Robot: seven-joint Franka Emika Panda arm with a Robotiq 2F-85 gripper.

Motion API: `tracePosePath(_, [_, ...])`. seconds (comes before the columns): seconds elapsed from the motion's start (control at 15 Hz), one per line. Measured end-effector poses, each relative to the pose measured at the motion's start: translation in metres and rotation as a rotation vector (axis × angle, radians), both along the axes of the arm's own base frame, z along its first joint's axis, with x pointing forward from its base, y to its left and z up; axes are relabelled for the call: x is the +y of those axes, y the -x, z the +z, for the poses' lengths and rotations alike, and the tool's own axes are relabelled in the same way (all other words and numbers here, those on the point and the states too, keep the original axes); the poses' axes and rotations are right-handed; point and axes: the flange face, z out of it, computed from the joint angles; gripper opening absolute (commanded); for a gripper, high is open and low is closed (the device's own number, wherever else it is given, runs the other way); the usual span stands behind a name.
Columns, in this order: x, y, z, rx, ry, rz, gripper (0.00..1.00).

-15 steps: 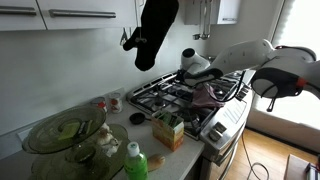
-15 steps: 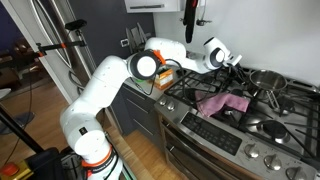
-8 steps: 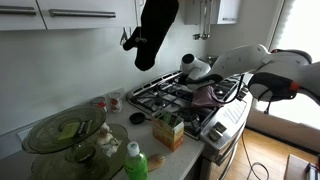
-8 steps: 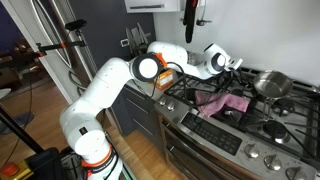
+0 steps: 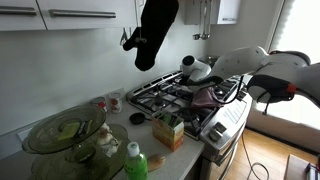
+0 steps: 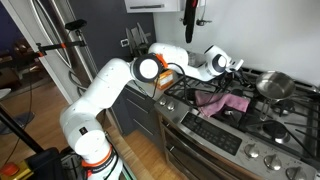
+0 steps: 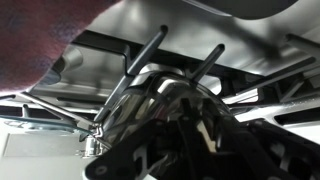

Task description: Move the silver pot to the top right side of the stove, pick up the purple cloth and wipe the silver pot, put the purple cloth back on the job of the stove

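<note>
Two jaws sit low over the black grate [image 7: 146,60] in the wrist view, dark and close to the lens, with something bright and curved between them (possibly the pot's handle, though I cannot tell whether they are clamped on it or standing released). Just beyond them the silver pot [image 6: 276,85] rests on the rear of the stove [image 6: 215,135]. Nearer the front, the purple cloth [image 6: 226,103] lies crumpled on the burners, near the pot but apart from it. The white arm [image 6: 110,90] stretches across from the counter end. The first step, shifting the pot to the top right, looks to be in hand and well along. Next the jaws would need to part from the pot, back off, and drop onto the cloth.
</note>
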Motion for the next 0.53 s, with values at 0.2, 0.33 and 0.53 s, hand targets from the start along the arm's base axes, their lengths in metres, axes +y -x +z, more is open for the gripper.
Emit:
tracePosePath(0.2, [0.001,0.000,0.015,-0.024,-0.001,-0.002,0.74])
tracePosePath(0.33, [-0.001,0.002,0.033,-0.044,-0.001,-0.004,0.89])
tracePosePath(0.53, [-0.005,0.006,0.056,-0.062,-0.001,-0.005,1.00])
